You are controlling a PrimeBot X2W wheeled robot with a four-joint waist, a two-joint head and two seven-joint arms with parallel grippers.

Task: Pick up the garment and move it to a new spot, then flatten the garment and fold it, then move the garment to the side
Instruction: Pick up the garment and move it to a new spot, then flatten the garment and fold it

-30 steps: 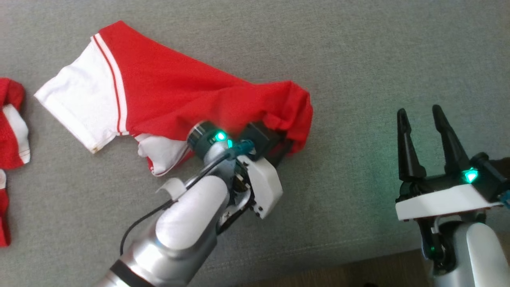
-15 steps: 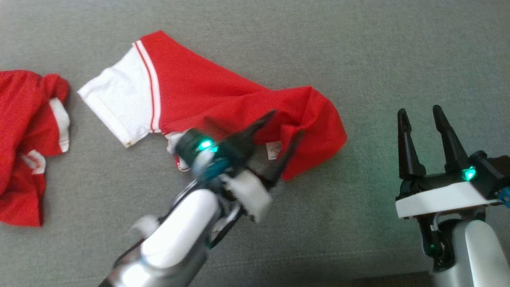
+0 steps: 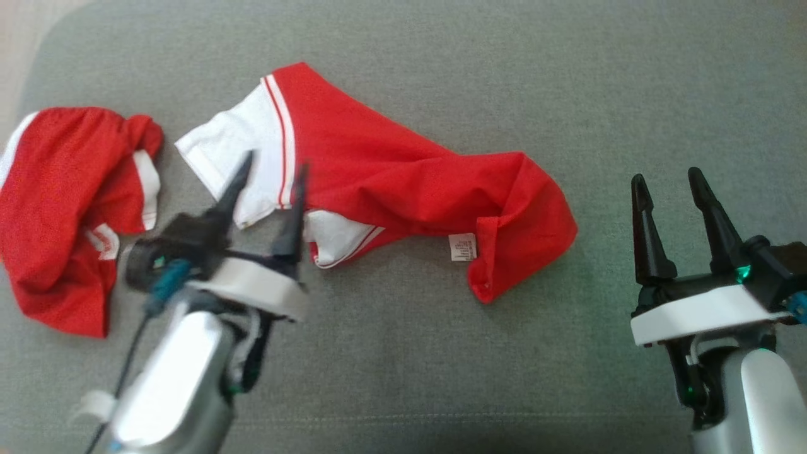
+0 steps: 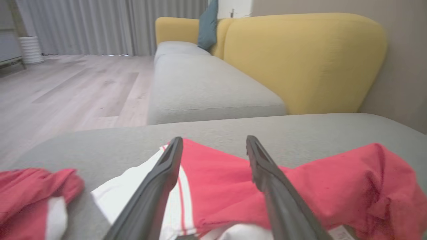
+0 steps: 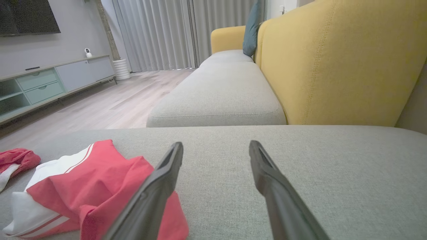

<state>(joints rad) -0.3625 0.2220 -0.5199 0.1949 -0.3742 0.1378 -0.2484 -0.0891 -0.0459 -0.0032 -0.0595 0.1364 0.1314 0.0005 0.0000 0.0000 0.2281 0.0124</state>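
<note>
The garment [image 3: 403, 176] is a red piece with a white, red-striped end, lying crumpled across the grey cushion [image 3: 567, 75]; a small white label shows near its right fold. In the left wrist view the garment [image 4: 217, 176] lies just under and beyond the fingers. My left gripper [image 3: 271, 173] stands open above the white end, with nothing between its fingers. My right gripper [image 3: 668, 186] is open and apart from the cloth, to the right of the garment's folded end. In the right wrist view the garment [image 5: 93, 183] sits at lower left.
A second red and white garment [image 3: 63, 202] lies bunched at the left edge of the cushion. A yellow sofa back [image 4: 300, 60] and another grey seat [image 4: 206, 86] stand beyond. Wooden floor [image 4: 66, 90] lies past the cushion's left side.
My left gripper has let go of the garment's right end, opened, and swung left to the white end. The head camera has shifted, bringing the second garment further into view. The right arm moved a little.
</note>
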